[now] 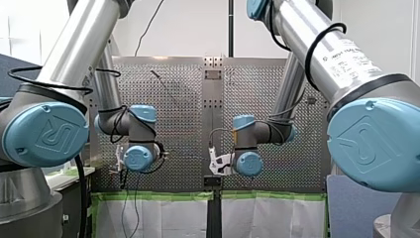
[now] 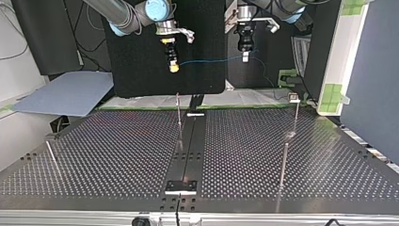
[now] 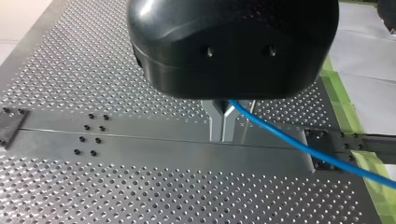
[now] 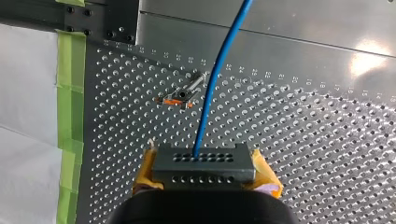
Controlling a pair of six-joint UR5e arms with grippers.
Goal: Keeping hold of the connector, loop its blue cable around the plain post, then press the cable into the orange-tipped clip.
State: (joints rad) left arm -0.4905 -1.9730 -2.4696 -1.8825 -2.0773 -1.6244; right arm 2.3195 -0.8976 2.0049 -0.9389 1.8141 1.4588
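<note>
In the right wrist view my right gripper [image 4: 206, 171], with yellow pads, is shut on the grey connector [image 4: 204, 160]. The blue cable [image 4: 212, 79] leaves the connector and runs ahead over the table. The orange-tipped clip [image 4: 180, 97] stands below, just beside the cable. In the left wrist view my left gripper [image 3: 225, 133] has its metal fingers shut on the blue cable [image 3: 299, 147], high above the centre rail. The top view shows both grippers raised at the far edge, right gripper [image 2: 174, 67] and left gripper [image 2: 245, 57], with the cable [image 2: 211, 60] strung between them. A plain post [image 2: 283, 162] stands nearer, at that view's right.
Another post with a small grey head [image 2: 296, 110] stands at the top view's far right, and a thin leaning post [image 2: 51, 155] at its near left. The dark centre rail [image 2: 190, 146] runs across the perforated table. Green tape [image 4: 70, 93] and white sheeting edge the table.
</note>
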